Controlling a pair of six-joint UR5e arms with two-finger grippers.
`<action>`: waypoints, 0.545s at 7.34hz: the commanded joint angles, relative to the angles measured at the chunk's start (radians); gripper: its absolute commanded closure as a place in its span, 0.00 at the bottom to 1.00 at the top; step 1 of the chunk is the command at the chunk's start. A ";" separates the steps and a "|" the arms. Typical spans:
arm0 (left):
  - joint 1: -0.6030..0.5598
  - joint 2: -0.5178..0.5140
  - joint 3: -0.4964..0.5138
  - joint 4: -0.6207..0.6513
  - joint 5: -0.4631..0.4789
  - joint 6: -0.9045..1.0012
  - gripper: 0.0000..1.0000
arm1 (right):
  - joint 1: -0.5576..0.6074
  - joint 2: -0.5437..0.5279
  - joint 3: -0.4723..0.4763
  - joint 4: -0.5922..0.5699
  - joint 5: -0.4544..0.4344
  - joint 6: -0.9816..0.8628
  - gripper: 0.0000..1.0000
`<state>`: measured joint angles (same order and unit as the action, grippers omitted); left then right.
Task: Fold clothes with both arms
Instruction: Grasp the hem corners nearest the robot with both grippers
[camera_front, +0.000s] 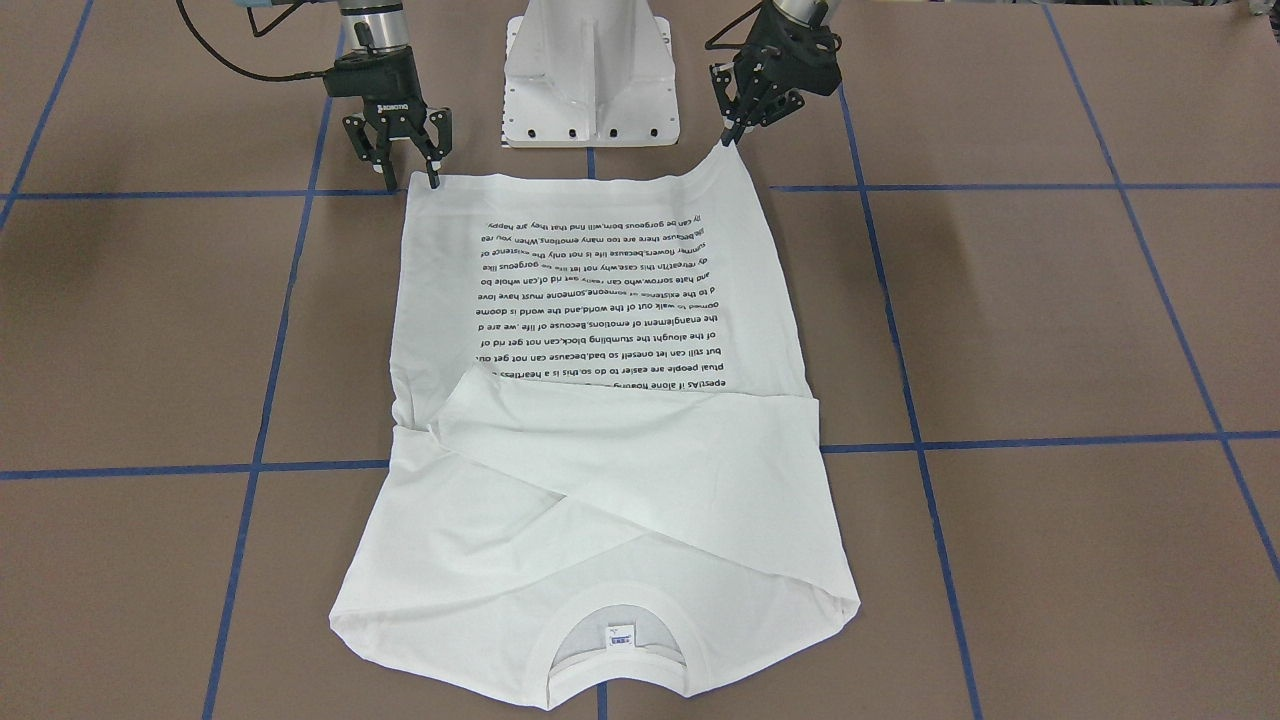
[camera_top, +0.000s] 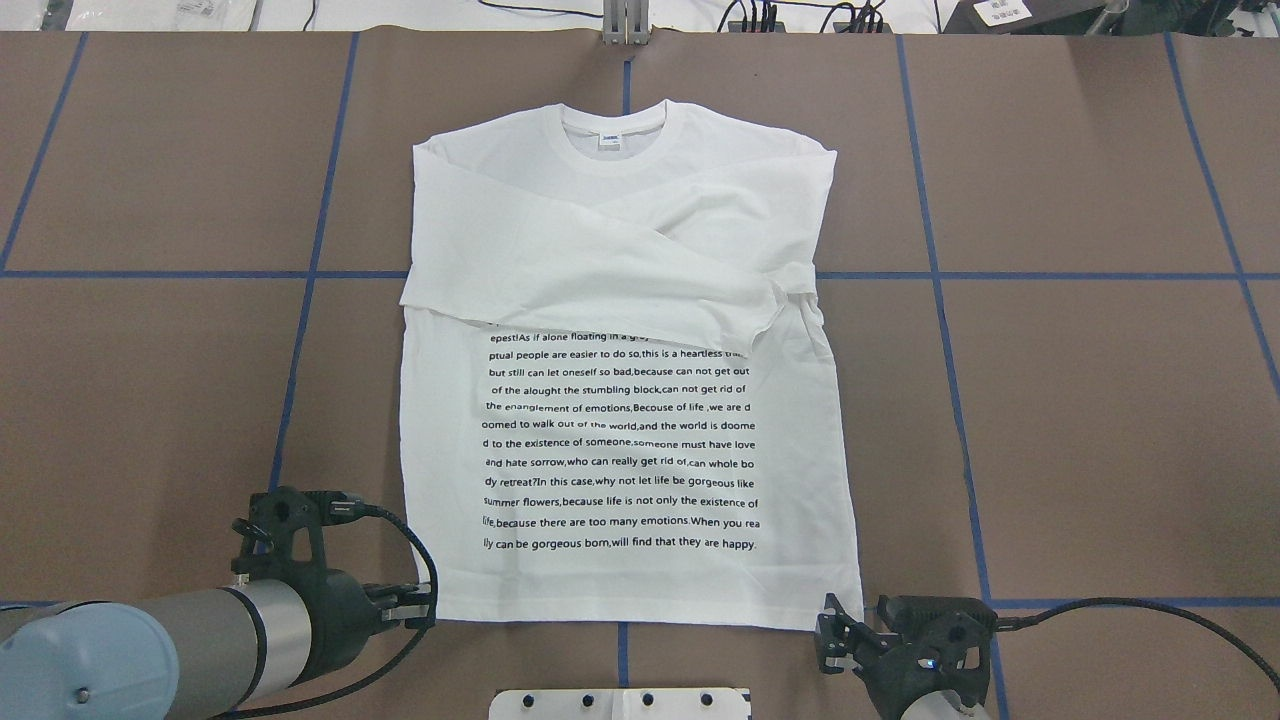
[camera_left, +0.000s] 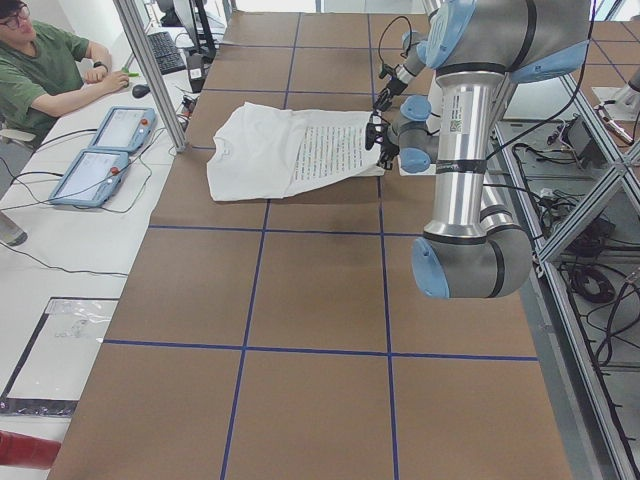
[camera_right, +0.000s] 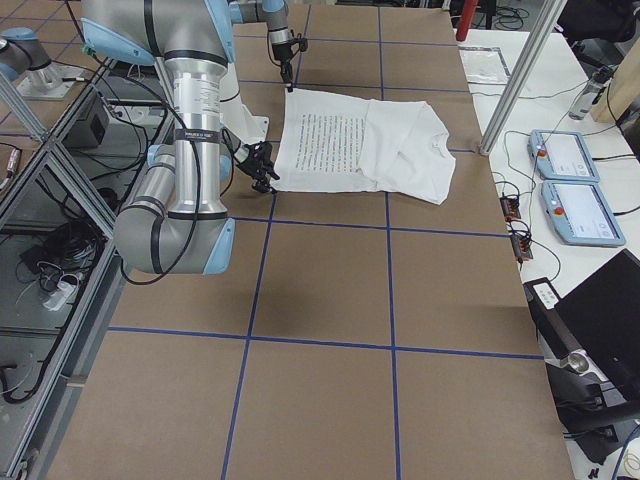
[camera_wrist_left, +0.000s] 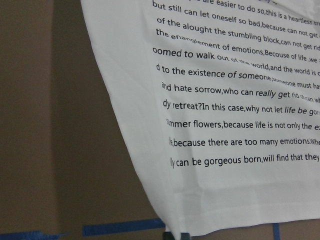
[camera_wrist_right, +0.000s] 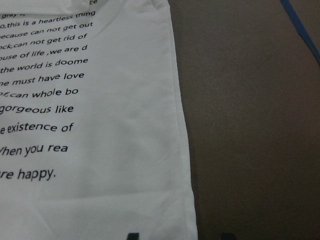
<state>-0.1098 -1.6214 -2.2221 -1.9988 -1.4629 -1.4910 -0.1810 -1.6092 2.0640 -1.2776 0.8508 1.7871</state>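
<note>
The white long-sleeved T-shirt (camera_front: 600, 300) (camera_top: 620, 440) lies flat with its printed text facing up. Both sleeves are folded across the chest, and the collar (camera_top: 612, 125) points away from the robot. My left gripper (camera_front: 726, 138) (camera_top: 425, 607) is at one hem corner, shut on it, and the corner is pulled up into a small peak. The left wrist view shows that hem (camera_wrist_left: 225, 220) just in front of the fingertips. At the other hem corner my right gripper (camera_front: 410, 172) (camera_top: 830, 635) is open. In the right wrist view one of its fingertips (camera_wrist_right: 132, 235) is over the cloth and the other is over bare table.
The white pedestal base (camera_front: 590, 80) stands between the arms, just behind the hem. Blue tape lines (camera_front: 1000, 440) cross the brown table. A person (camera_left: 40, 60) sits at a side desk with two teach pendants (camera_left: 100, 150). Cables (camera_top: 800, 15) lie along the far edge.
</note>
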 joint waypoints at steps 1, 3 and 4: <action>0.001 0.000 0.001 0.000 -0.001 0.002 1.00 | -0.014 0.002 0.001 0.000 -0.004 0.000 0.42; -0.001 0.000 -0.005 0.000 -0.001 0.000 1.00 | -0.020 0.002 0.001 0.000 -0.010 0.000 0.44; -0.001 0.000 -0.005 0.000 -0.001 0.002 1.00 | -0.021 0.000 -0.001 0.000 -0.010 0.000 0.45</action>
<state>-0.1103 -1.6214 -2.2261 -1.9988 -1.4634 -1.4902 -0.1996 -1.6079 2.0645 -1.2778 0.8414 1.7871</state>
